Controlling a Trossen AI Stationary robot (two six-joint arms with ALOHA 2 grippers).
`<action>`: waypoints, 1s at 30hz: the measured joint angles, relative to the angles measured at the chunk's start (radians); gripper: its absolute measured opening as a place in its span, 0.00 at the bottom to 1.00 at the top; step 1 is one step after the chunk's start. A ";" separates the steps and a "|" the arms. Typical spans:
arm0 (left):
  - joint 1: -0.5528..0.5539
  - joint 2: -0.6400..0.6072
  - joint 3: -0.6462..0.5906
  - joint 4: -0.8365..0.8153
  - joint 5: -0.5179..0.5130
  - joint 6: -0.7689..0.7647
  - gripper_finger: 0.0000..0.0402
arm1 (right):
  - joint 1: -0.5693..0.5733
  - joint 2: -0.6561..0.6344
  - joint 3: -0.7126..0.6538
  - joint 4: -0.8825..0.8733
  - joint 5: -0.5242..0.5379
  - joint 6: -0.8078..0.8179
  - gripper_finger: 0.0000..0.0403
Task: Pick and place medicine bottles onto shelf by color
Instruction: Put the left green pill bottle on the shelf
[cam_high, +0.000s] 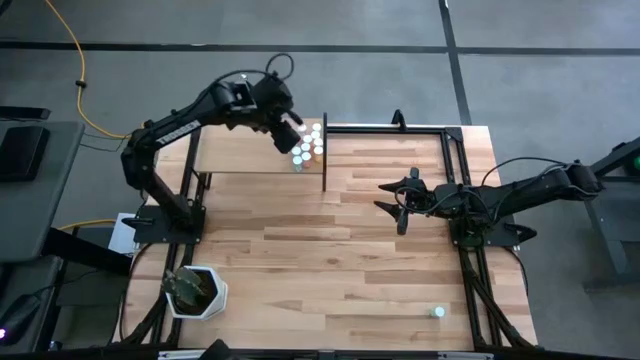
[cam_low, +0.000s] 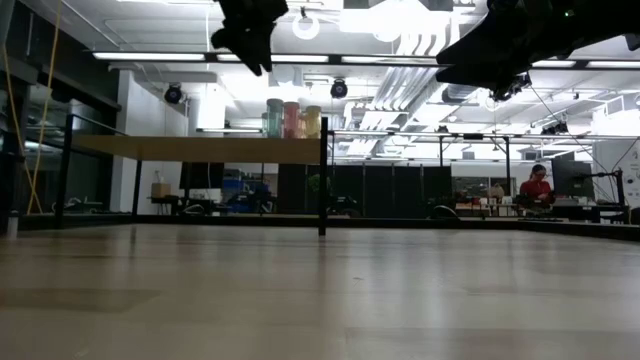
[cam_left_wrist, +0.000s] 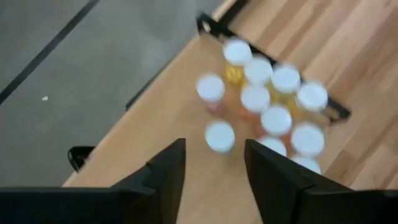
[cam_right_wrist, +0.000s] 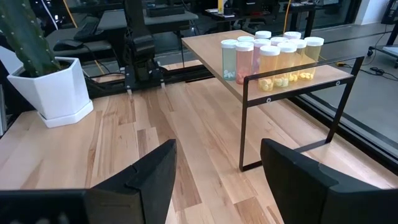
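Several white-capped medicine bottles (cam_high: 308, 142) stand in a cluster on the right end of the light-wood shelf (cam_high: 240, 152). They also show in the left wrist view (cam_left_wrist: 267, 106), the right wrist view (cam_right_wrist: 267, 56) and the low view (cam_low: 293, 118). My left gripper (cam_high: 290, 135) hovers open and empty above the shelf, just left of the cluster; the nearest bottle (cam_left_wrist: 219, 135) stands ahead of its fingers. My right gripper (cam_high: 400, 205) is open and empty above the table's right half. One more bottle (cam_high: 437, 312) stands on the table near the front right.
A white pot with a green plant (cam_high: 200, 290) stands at the table's near left corner. The shelf's black post (cam_high: 324, 150) rises at its right end. Black frame rails (cam_high: 455, 160) run along the table's right side. A person (cam_low: 535, 185) sits far behind the table.
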 joint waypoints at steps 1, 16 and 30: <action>-0.009 -0.010 -0.024 0.000 -0.008 0.000 0.36 | 0.000 0.000 0.000 0.000 0.000 0.000 0.56; 0.024 -0.218 -0.639 0.512 0.011 0.020 0.01 | 0.000 0.000 0.000 -0.031 0.000 0.022 0.56; 0.051 -0.218 -0.781 0.762 0.097 -0.011 0.00 | 0.000 0.000 0.000 -0.031 0.000 0.026 0.56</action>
